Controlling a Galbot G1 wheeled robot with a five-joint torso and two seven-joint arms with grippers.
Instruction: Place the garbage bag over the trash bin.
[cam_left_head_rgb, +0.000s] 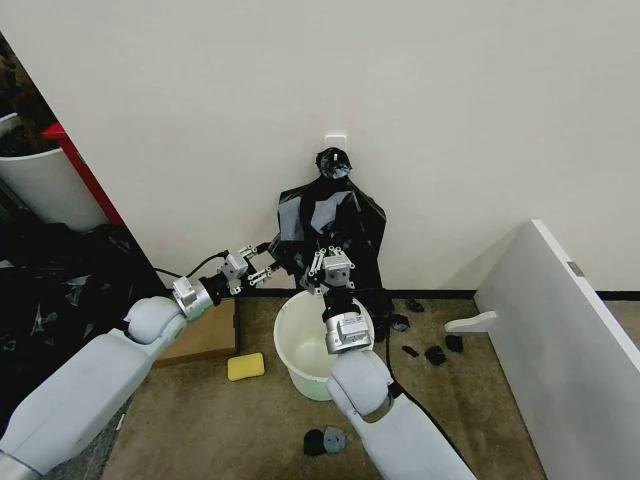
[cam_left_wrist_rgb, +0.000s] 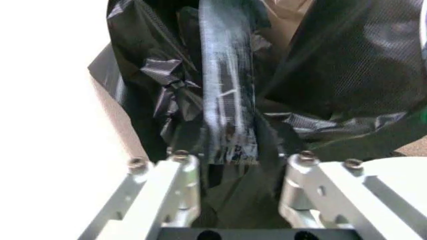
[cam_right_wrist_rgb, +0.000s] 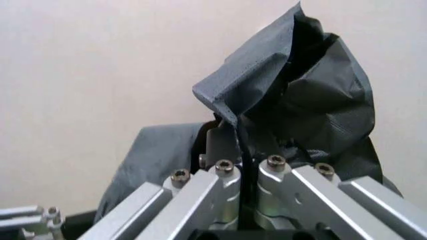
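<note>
The right gripper had the garbage bag pinched up above the bin

The garbage bag (cam_left_head_rgb: 335, 225) hung against the wall right behind the white trash bin (cam_left_head_rgb: 300, 365), which sat on the floor. The left gripper (cam_left_head_rgb: 262, 263) was closing on the bag's left edge, and the right gripper (cam_left_head_rgb: 333, 262) was closed tight on a fold just above the bin's rim. A yellow sponge (cam_left_head_rgb: 246, 367) lay just beside the bin.

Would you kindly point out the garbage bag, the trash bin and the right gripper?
garbage bag (cam_left_head_rgb: 345, 215): head view, glossy front panel.
trash bin (cam_left_head_rgb: 297, 352): head view, inner white wall.
right gripper (cam_left_head_rgb: 330, 262): head view, between its fingertips at the bag.
</note>
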